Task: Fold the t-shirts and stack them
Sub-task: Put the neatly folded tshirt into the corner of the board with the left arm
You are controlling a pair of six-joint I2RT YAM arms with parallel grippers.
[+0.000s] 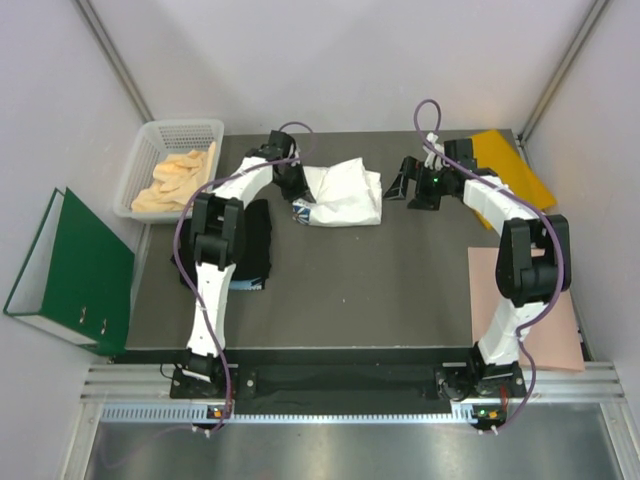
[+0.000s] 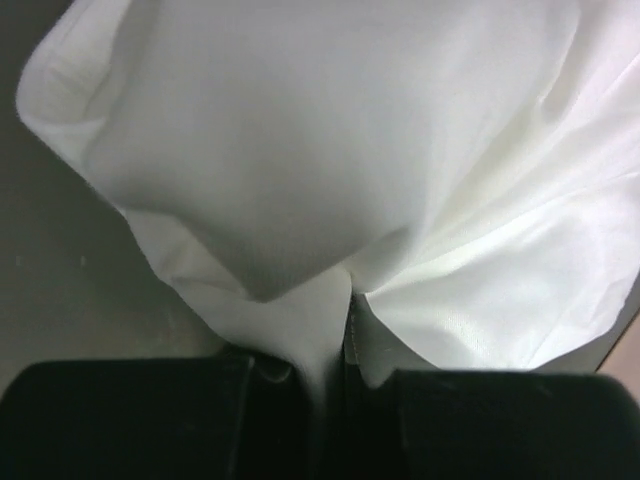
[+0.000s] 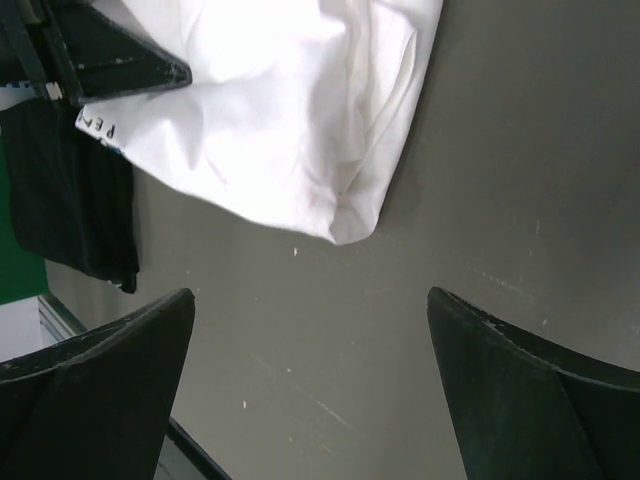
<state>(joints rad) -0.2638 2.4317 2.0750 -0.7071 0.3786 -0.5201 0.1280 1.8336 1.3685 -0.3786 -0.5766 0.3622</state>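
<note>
The black t-shirt (image 1: 257, 245) lies in a compact dark pile at the left of the table (image 1: 400, 290), and we judge it already folded. The white t-shirt (image 1: 345, 195) sits at far centre, bunched and only loosely doubled over. Our left gripper (image 2: 325, 375) pinches a fold at its left edge between nearly closed fingers. Our right gripper (image 3: 310, 310) hovers spread wide just right of the shirt, holding nothing. We judge that folding the white one properly and stacking the pair remain.

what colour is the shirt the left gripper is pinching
White; the shirt shows best in the left wrist view.
</note>
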